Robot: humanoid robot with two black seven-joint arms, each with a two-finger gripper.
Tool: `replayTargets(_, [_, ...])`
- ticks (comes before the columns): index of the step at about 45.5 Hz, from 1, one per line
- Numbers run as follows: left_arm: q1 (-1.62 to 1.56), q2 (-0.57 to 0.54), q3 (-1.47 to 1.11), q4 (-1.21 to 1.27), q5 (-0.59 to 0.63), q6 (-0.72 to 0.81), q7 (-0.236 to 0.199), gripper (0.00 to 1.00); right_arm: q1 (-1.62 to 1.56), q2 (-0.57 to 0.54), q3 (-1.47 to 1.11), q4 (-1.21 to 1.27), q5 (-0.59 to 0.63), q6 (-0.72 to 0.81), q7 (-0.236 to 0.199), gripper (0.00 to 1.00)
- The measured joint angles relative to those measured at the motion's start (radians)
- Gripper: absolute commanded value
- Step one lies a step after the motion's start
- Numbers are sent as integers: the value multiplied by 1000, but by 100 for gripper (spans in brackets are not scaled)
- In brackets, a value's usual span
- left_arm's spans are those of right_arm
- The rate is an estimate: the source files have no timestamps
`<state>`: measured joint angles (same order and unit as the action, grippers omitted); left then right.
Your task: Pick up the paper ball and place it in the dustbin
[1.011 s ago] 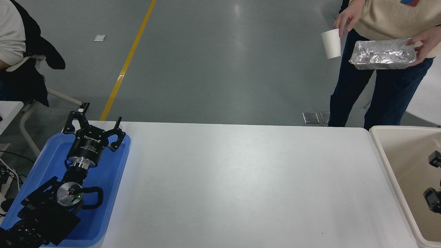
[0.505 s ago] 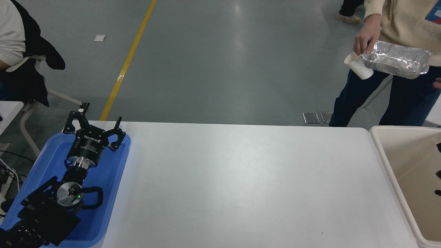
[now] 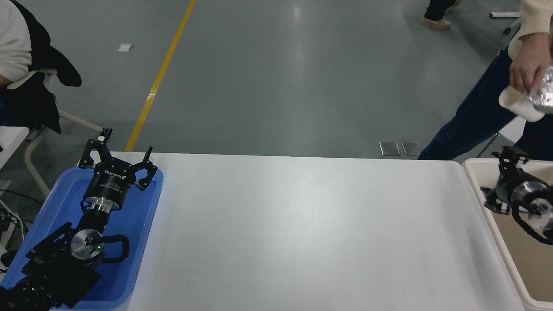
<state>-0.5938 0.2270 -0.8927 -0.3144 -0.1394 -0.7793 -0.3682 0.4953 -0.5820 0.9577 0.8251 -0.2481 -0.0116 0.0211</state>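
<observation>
White and wide, the counter [image 3: 302, 233] fills the middle of the head view.

At about 8 o'clock a blue tray [image 3: 149, 216] lies on the counter. The left arm rests over it, and the left claw [image 3: 117, 160] sits at the tray's far end with its black fingers spread wide and nothing in them.

At about 3 o'clock the cream dustbin [image 3: 479, 190] stands just beside the counter's right edge. Only part of the bin shows, as the picture's edge cuts it off. The right arm comes in from the right edge, over the bin's far corner. The right claw [image 3: 503, 181] points toward the counter, but I cannot tell if it is wide or narrow, because its fingers are hard to see from here.

The paper ball does not show anywhere in this view, so I cannot tell where it is.

At about 2 o'clock a person in dark trousers stands on the grey floor past the bin. The person's hand [image 3: 527, 69] holds a white paper cup [image 3: 518, 106], tipped on its side, and a bit of shiny foil [image 3: 545, 93] touches it.

At 10 o'clock, a yellow line [image 3: 160, 77] runs across the floor.
</observation>
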Motion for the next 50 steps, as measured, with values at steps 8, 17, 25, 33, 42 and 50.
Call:
replayTargets(8, [0,0,0,0,0,0,0,100,-53,80,97,23,-40,50,203,100])
replayTargets(17, [0,0,0,0,0,0,0,100,-86,202,137,40,-79,60,348,100])
replayTargets(25, [-1,0,0,0,0,0,0,100,-109,272,153,80,-109,10,403,100])
replayTargets(33, [-1,0,0,0,0,0,0,100,-133,304,167,113,-125,-15,429,100])
replayTargets(42, [-1,0,0,0,0,0,0,100,-147,316,173,127,-127,-25,440,100])
replayTargets(50, [-1,0,0,0,0,0,0,100,-164,321,173,132,-127,-28,444,100])
